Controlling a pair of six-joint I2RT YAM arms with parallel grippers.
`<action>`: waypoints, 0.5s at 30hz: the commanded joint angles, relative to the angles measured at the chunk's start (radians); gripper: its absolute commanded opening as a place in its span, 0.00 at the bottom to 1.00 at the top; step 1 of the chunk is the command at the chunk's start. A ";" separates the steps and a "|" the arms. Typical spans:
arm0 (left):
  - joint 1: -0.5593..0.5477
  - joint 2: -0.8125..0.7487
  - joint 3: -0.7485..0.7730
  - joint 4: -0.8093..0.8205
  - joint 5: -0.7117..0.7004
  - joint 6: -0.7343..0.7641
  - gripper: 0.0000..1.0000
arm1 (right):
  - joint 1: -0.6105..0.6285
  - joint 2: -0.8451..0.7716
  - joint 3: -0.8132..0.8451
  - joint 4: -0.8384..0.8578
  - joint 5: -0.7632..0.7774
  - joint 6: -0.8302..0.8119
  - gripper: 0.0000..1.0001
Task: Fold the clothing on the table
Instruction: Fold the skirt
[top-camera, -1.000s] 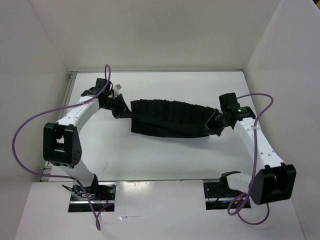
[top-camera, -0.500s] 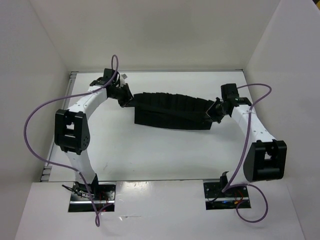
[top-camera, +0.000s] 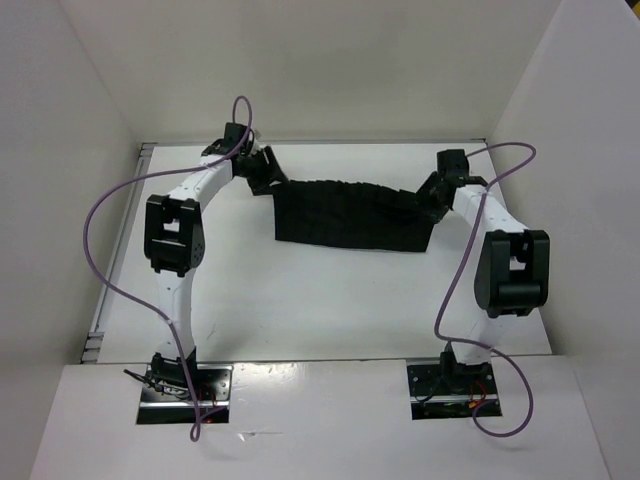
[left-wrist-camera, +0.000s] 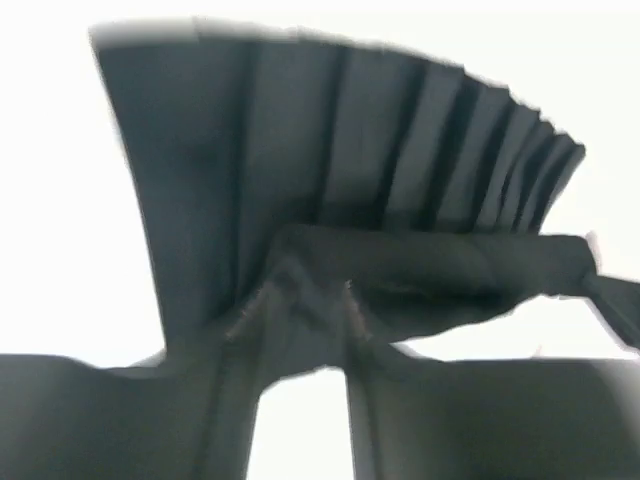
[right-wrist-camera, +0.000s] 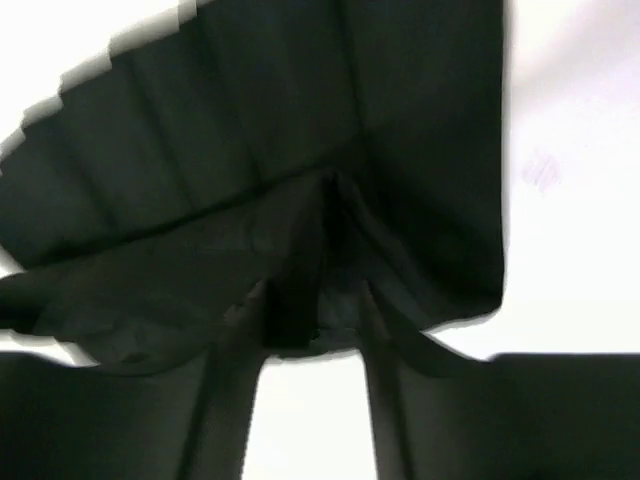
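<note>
Black pleated clothing (top-camera: 350, 215) spread flat, far-middle of table (top-camera: 300, 300). Left gripper (top-camera: 270, 182) at its far-left corner, right gripper (top-camera: 431, 203) at far-right corner. Both sets of fingers parted, hem bunched between tips.

The left gripper (left-wrist-camera: 305, 300) enters from the bottom of the blurred picture, its two dark fingers (left-wrist-camera: 150, 420) standing apart with a strip of white table (left-wrist-camera: 300, 440) showing between them. The black clothing (left-wrist-camera: 300, 130) lies just ahead of the fingertips, its near edge bunched in between them. Its pleats fan away from the pincer, broad to the left and crowding together to the right, and a folded band of the same cloth runs from the tips off to the right.
</note>
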 joint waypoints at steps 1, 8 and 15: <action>0.037 0.048 0.140 0.094 -0.134 -0.048 0.81 | -0.046 0.057 0.106 0.132 0.163 -0.063 0.55; 0.037 -0.144 0.025 0.105 -0.226 0.001 0.99 | 0.039 -0.194 0.053 0.068 0.279 -0.035 0.74; 0.003 -0.460 -0.380 0.156 -0.183 0.085 0.99 | 0.039 -0.249 0.072 -0.186 0.212 -0.087 0.77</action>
